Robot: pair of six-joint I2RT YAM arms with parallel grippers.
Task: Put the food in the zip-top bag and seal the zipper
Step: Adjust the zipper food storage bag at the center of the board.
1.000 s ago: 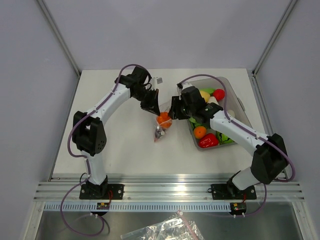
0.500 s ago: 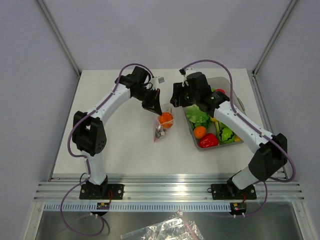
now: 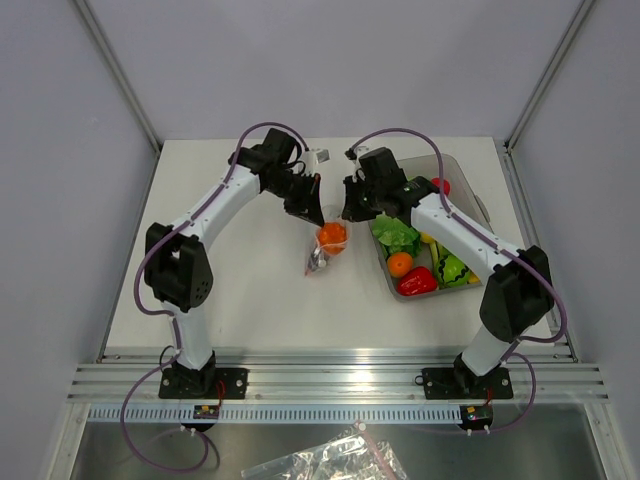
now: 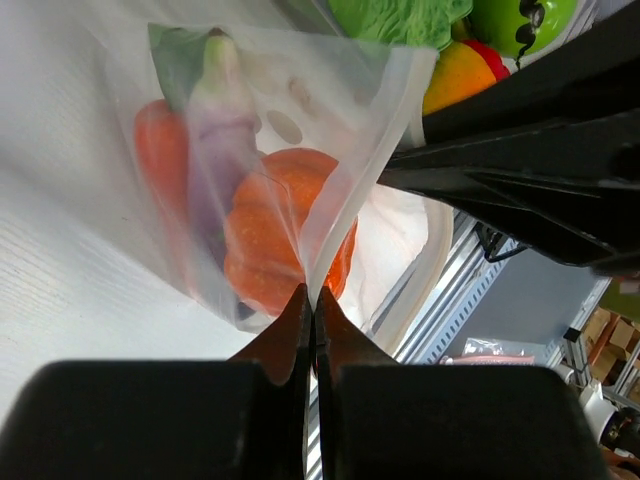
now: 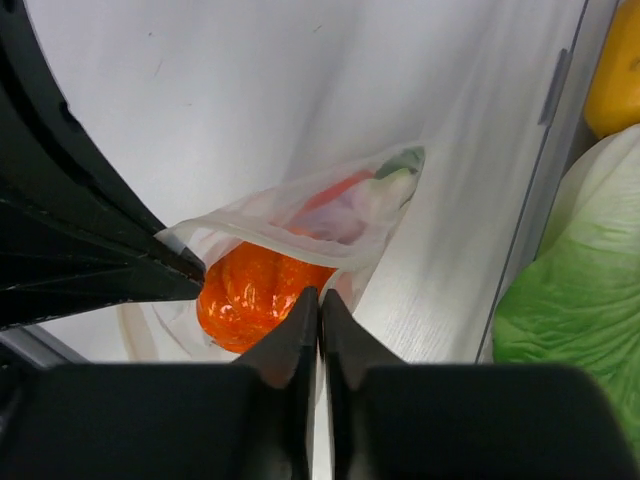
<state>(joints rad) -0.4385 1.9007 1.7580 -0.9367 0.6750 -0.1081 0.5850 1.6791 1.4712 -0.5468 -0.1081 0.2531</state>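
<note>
The zip-top bag (image 3: 322, 245) hangs tilted over the table between both arms. It holds the orange piece (image 4: 270, 240), the purple eggplant (image 4: 222, 110) and the long red-orange piece (image 4: 160, 140). My left gripper (image 4: 311, 292) is shut on one side of the bag's mouth, pinching the whitish zipper (image 4: 370, 160). My right gripper (image 5: 320, 295) is shut on the opposite side of the mouth, right beside the orange piece (image 5: 250, 290). The mouth gapes between the two grips. From above, the left gripper (image 3: 310, 212) and the right gripper (image 3: 348, 212) face each other across the bag.
A grey tray (image 3: 470, 190) stands to the right, holding green lettuce (image 3: 396, 233), a red bell pepper (image 3: 417, 282), an orange fruit (image 3: 399, 264) and other toy produce. Spare plastic bags (image 3: 320, 460) lie below the table's front rail.
My right gripper let the orange piece drop into the bag, drew back, then returned and closed on the bag's mouth edge. The left gripper kept its hold.
</note>
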